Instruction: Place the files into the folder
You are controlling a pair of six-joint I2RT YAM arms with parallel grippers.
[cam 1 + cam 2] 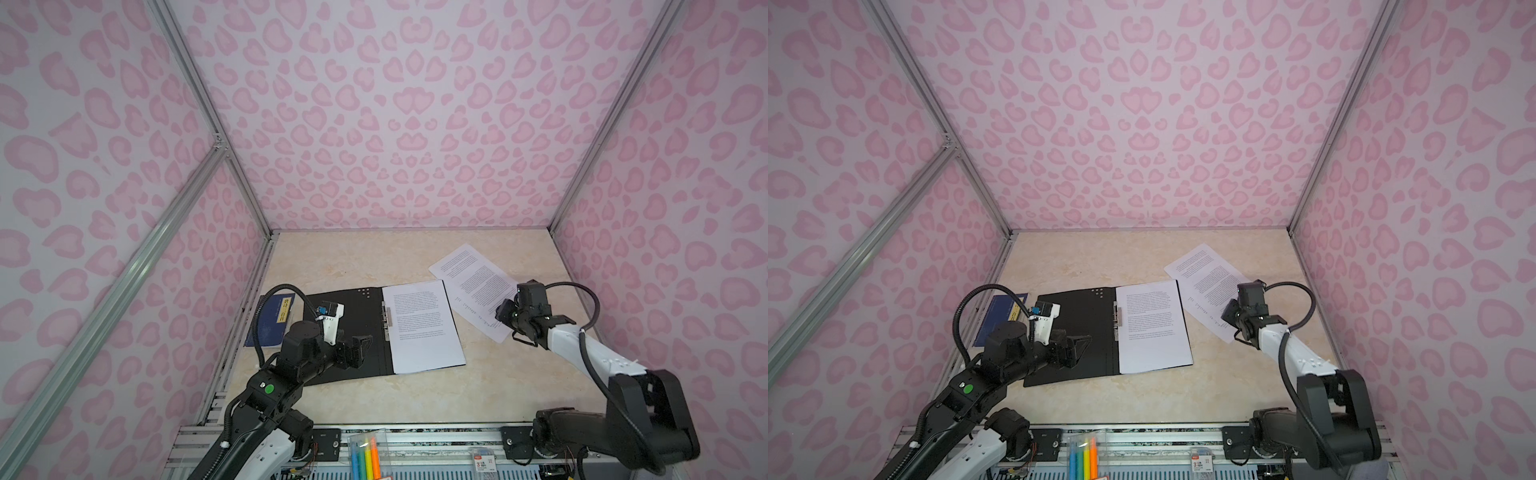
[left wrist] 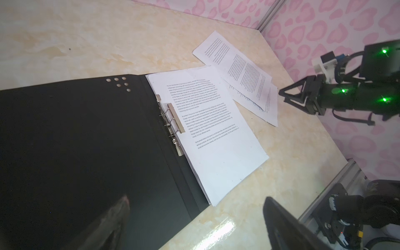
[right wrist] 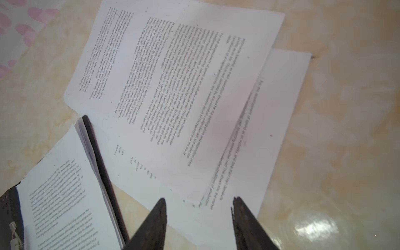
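Item 1, folder (image 1: pixel 368 311): open on your table (image 1: pixel 415 399), black inside up, printed sheets (image 1: pixel 424 328) on its right half.
Item 2, loose files (image 1: pixel 473 282): overlapping, just right of it.
Your right gripper (image 3: pixel 199 199): jaws parted, empty, over these (contact unclear).
Left gripper (image 1: pixel 360 349): wide open above the folder's left flap.

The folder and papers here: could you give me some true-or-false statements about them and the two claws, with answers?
1. The folder lies closed. False: it lies open, black inside up.
2. Its right half bears printed sheets. True.
3. Every sheet is already in the folder. False: loose sheets lie on the table to its right.
4. The right gripper hangs over those loose sheets, jaws apart. True.
5. The left gripper holds a sheet. False: it is open and empty.
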